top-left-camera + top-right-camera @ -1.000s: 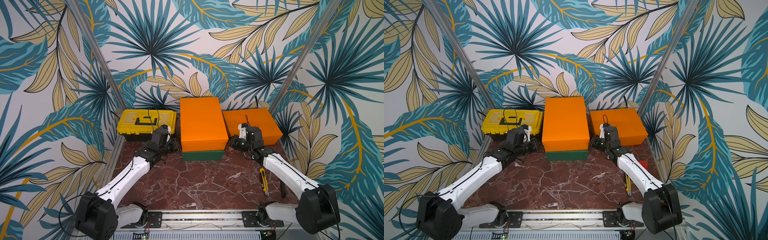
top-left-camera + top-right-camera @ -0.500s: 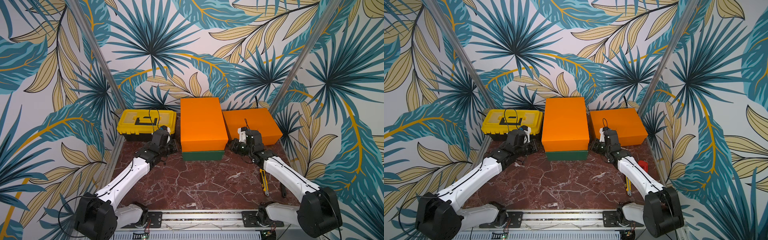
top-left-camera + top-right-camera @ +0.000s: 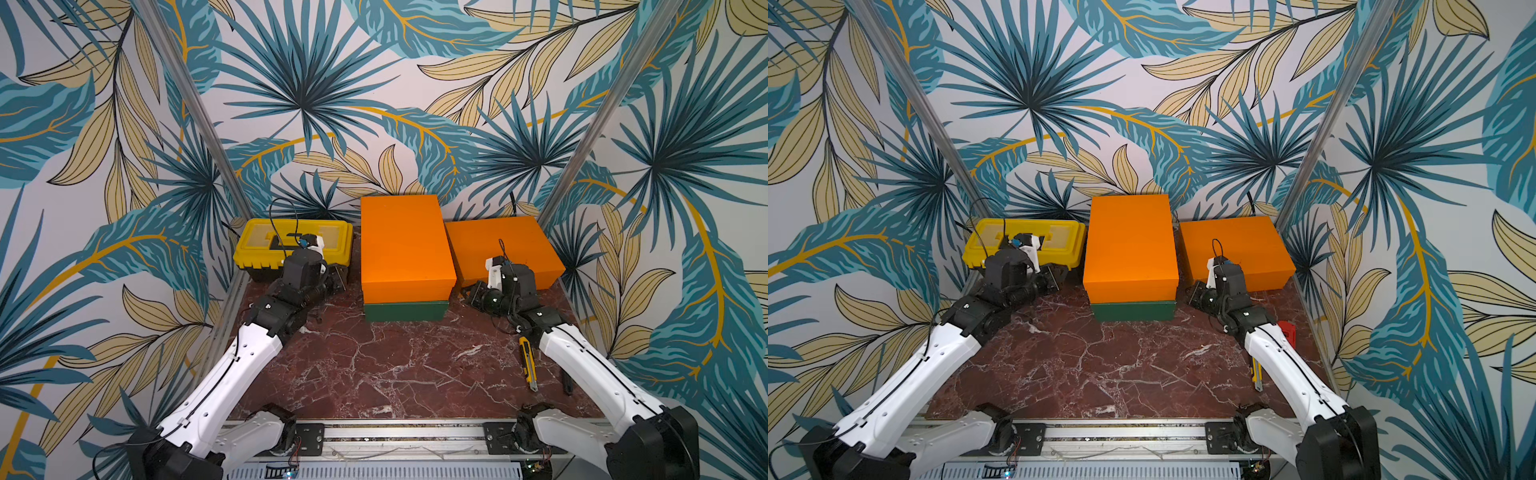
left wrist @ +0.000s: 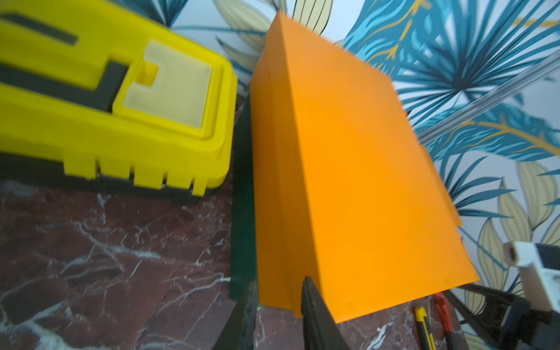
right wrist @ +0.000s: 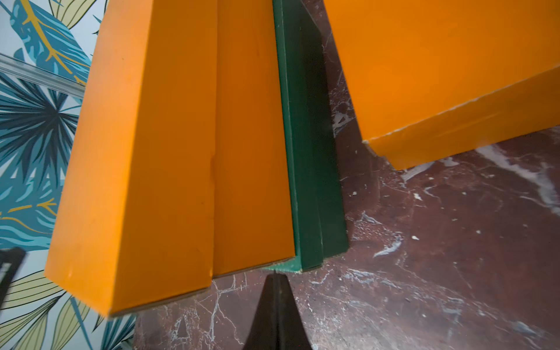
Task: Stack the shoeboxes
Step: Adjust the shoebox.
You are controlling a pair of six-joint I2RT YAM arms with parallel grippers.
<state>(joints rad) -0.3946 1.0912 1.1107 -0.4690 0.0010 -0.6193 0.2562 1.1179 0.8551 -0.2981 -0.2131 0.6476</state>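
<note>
My right gripper (image 3: 469,293), pressed shut, hovers just right of the green shoebox (image 3: 405,311) bearing one orange shoebox (image 3: 401,241), nearer than my slightly spread left gripper (image 3: 337,281) to the loose orange shoebox (image 3: 503,249), which lies crosswise farther right.

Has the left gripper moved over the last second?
Yes. The left gripper has drawn sideways away from the green shoebox, toward the yellow toolbox, which has not shifted.
</note>
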